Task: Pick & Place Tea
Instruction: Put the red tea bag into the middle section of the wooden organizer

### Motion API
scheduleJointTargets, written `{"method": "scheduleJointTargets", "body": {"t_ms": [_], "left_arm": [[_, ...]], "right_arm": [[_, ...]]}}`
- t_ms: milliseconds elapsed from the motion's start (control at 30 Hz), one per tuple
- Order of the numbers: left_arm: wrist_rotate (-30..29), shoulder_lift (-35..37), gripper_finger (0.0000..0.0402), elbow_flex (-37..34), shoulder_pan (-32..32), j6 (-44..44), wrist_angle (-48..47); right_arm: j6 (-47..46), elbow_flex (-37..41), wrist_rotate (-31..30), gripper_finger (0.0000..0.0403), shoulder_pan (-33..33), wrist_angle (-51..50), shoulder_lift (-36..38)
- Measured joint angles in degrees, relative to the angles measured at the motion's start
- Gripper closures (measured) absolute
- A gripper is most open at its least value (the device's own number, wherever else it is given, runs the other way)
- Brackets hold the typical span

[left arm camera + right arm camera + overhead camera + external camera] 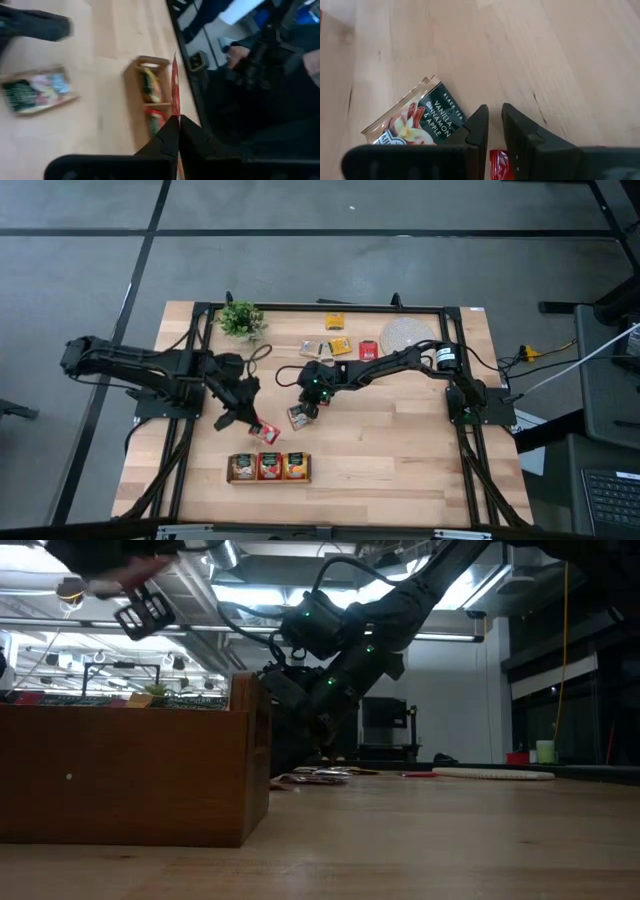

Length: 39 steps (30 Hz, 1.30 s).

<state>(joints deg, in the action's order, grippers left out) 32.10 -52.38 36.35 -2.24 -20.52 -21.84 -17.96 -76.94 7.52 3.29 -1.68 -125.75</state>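
My left gripper [254, 424] is shut on a red tea sachet [267, 434], held in the air above the wooden three-compartment tray [270, 467]. That tray holds sachets in each compartment. My right gripper [302, 408] is low over the table's middle, its fingers a narrow gap apart. It is at the edge of a sachet [417, 120] printed "Vanilla, Cinnamon & Apple", which lies flat on the wood. A red bit [500, 164] shows through the gap between these fingers. Several more sachets [338, 345] lie flat near the far edge. My left gripper pinches the red sachet between its two fingers by the edge nearest them [175, 111]. The sachet shows edge-on and sticks out beyond the fingertips. It is lifted clear of the table and the tray. My right gripper: one finger [476, 131] overlaps the vanilla sachet's corner [459, 120], but I cannot tell whether it touches it.
A round woven mat [406, 335] lies at the far right and a small green plant [240, 318] at the far left. Bare wood stretches to the right of the tray [130, 775], along the near edge.
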Motion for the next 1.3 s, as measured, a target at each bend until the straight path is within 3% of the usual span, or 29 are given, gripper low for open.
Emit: {"method": "scheduleJointTargets", "body": {"t_ms": [233, 700, 1067, 1300], "left_arm": [[-0.6, -6.6, 0.04, 2.9, -6.6, -5.7, -0.3], [-1.0, -20.9, 0.04, 11.2, -13.2, -10.2, -3.3], [-9.9, -28.9, 0.0399, 19.0, -15.9, -7.3, -13.9], [-10.1, -31.5, 0.0399, 19.3, -15.9, -5.7, -16.7]], "right_arm": [[0.0, 0.1, -0.3, 0.0341, 0.0, 0.4, 0.0], [0.0, 0.0, -0.5, 0.0341, -0.2, 0.0, 0.0], [0.2, -0.1, -1.5, 0.0341, -1.3, -0.4, 0.0], [-1.1, -0.1, -1.2, 0.0341, -1.4, -0.4, 0.0]]}}
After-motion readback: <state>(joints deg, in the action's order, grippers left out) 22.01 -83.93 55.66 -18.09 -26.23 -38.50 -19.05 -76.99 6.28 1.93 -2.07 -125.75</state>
